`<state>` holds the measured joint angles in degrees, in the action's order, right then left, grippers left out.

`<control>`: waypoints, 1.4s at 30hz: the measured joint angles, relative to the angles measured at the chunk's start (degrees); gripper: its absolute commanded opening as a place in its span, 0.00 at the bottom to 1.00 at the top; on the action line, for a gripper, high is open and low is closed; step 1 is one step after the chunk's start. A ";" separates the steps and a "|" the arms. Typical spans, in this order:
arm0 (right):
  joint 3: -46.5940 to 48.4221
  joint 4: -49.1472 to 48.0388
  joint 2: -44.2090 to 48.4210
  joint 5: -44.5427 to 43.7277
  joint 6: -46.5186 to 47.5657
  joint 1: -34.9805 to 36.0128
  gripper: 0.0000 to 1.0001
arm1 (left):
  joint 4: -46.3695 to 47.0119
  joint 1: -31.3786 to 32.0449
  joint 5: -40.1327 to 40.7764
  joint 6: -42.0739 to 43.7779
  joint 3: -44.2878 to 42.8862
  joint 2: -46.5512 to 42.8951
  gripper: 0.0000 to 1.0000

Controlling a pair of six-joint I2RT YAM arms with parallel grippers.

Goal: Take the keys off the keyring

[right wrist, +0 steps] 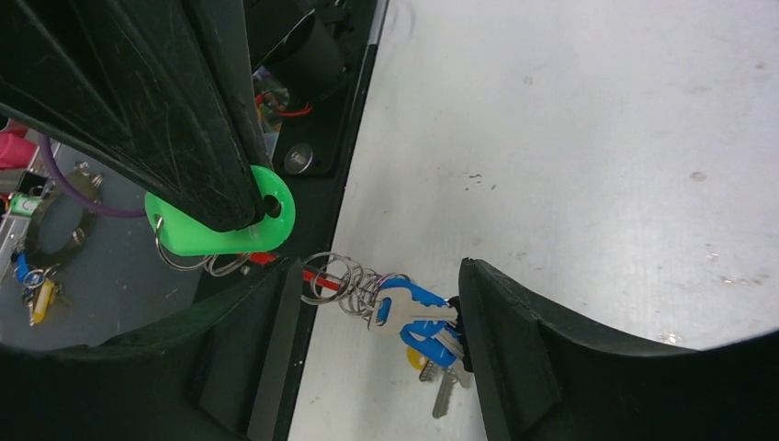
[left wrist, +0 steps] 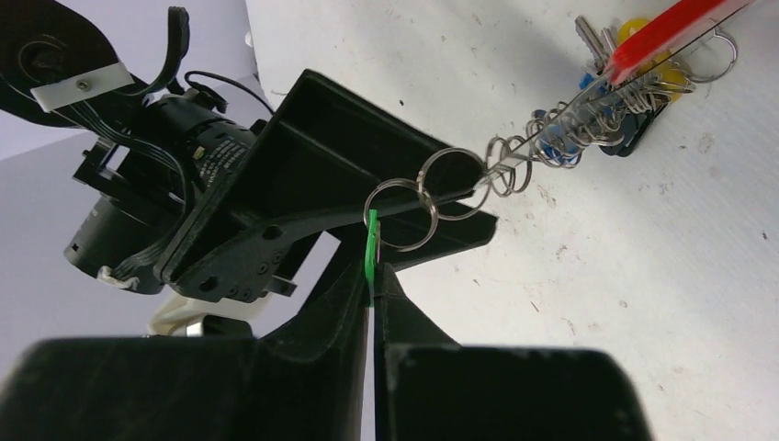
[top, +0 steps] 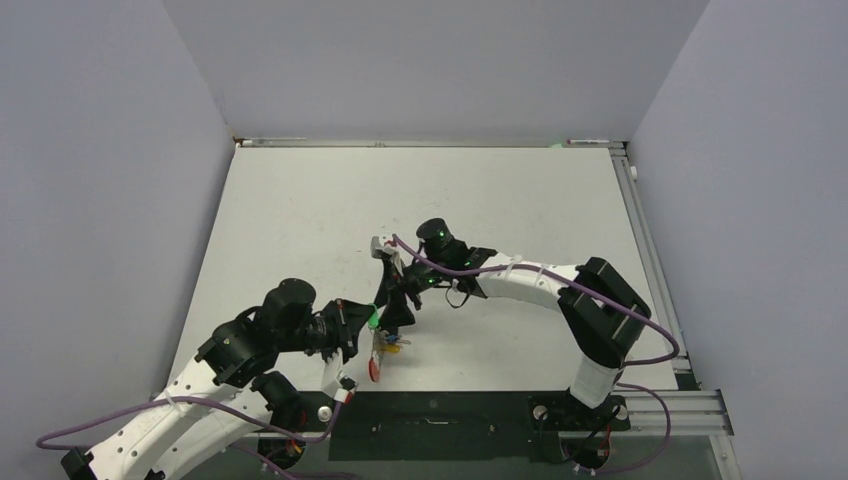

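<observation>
My left gripper (left wrist: 372,276) is shut on the green key tag (left wrist: 372,241), which hangs by small split rings (left wrist: 432,188) on the keyring's thin grey bar. The keyring's red arc (left wrist: 666,28) is at the top right, with the bunch of blue, yellow and black keys (left wrist: 625,101) below it. In the right wrist view my right gripper (right wrist: 377,344) is open around the bar, with blue keys (right wrist: 413,312) against its right finger (right wrist: 514,358) and the green tag (right wrist: 220,225) at upper left. In the top view both grippers, left (top: 366,322) and right (top: 398,305), meet above the keyring (top: 376,365).
The white table (top: 420,190) has grey walls on three sides. An aluminium rail (top: 650,240) runs along its right edge and a black strip (top: 440,425) along the front. Beyond the front edge, purple cable (right wrist: 73,188) and other small keys (right wrist: 32,294) lie below.
</observation>
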<state>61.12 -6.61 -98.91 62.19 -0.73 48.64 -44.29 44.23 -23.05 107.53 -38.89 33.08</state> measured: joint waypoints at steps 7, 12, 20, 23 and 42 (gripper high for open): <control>-0.22 2.23 -2.01 2.34 1.70 1.64 0.63 | 0.00 0.00 0.31 -0.17 0.00 0.55 0.00; -1.01 5.60 -1.55 3.45 4.63 1.18 0.64 | 0.24 0.00 1.44 -0.79 0.00 0.76 0.00; -5.11 7.63 4.44 3.63 6.23 0.13 0.86 | 1.73 0.00 2.84 -3.23 -0.15 2.84 0.00; -6.58 4.15 7.23 2.80 5.44 -0.63 0.92 | 2.47 0.00 2.75 -3.63 -0.39 3.54 0.00; -8.90 -16.94 0.48 2.51 -0.07 5.03 0.77 | 4.31 0.00 1.81 -4.72 -0.42 3.30 0.00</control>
<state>52.23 -23.55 -98.43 64.71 -0.80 53.67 -39.99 44.23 -21.23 102.80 -39.31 36.38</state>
